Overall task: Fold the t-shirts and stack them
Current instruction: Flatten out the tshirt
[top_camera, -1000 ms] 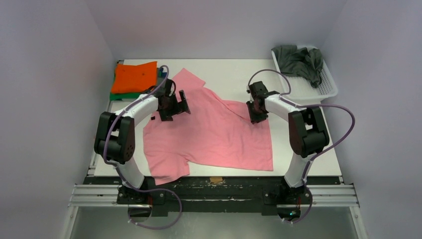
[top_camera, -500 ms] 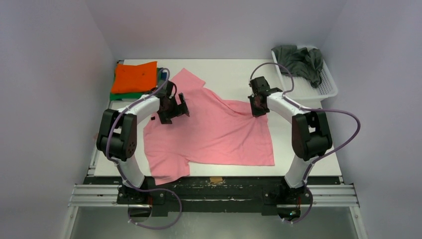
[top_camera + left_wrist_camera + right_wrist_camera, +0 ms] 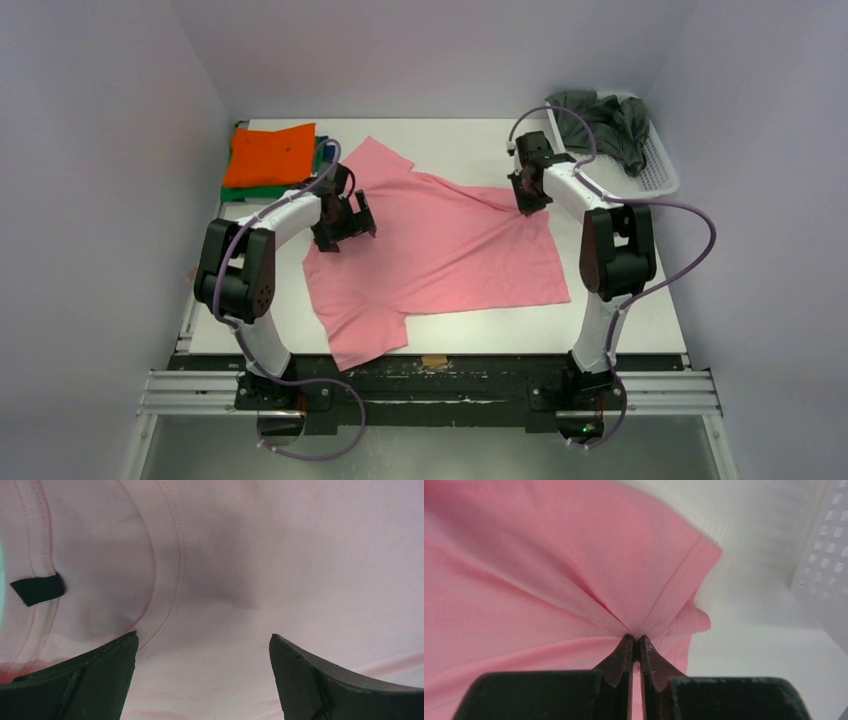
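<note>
A salmon pink t-shirt [image 3: 440, 260] lies spread over the middle of the table. My right gripper [image 3: 527, 197] is shut on a pinched fold of its hem [image 3: 659, 580] at the shirt's back right corner, close to the basket. My left gripper [image 3: 345, 222] is open, its jaws wide apart just above the shirt's collar [image 3: 165, 575], holding nothing. A folded bright orange t-shirt [image 3: 268, 155] lies on a folded green one [image 3: 240, 194] at the back left. A dark grey t-shirt [image 3: 604, 124] is bunched in the basket.
A white slotted plastic basket [image 3: 652, 180] stands at the back right corner; its wall shows in the right wrist view [image 3: 824, 560]. A small brown patch [image 3: 434, 361] sits on the table's near edge. Grey walls close in on three sides.
My right gripper has pulled the pink shirt's hem toward the back right, and most of the shirt has slid and stretched that way. My left gripper has stayed near the collar.
</note>
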`<state>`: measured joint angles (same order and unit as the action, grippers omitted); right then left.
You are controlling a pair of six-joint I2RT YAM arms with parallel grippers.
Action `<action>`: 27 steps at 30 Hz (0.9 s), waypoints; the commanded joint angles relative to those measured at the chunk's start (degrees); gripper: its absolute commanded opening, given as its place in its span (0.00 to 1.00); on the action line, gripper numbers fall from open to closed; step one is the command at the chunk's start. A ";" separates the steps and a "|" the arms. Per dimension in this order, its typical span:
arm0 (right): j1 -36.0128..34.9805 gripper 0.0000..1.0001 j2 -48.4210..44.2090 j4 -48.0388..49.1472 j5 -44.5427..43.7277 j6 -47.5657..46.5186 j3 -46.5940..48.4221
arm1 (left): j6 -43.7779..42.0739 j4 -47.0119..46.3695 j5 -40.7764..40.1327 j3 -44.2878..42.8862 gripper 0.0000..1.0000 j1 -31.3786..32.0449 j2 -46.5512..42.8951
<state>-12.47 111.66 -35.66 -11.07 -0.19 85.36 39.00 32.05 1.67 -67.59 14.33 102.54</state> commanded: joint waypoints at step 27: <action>0.69 0.12 -0.81 1.25 0.64 -3.99 -2.41 | -0.81 3.39 -3.23 -4.48 1.00 -0.53 0.51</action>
<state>-11.77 112.33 -35.20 -7.68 -5.10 81.91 38.79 35.53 -0.73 -70.02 14.26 103.79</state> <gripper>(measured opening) 0.165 0.998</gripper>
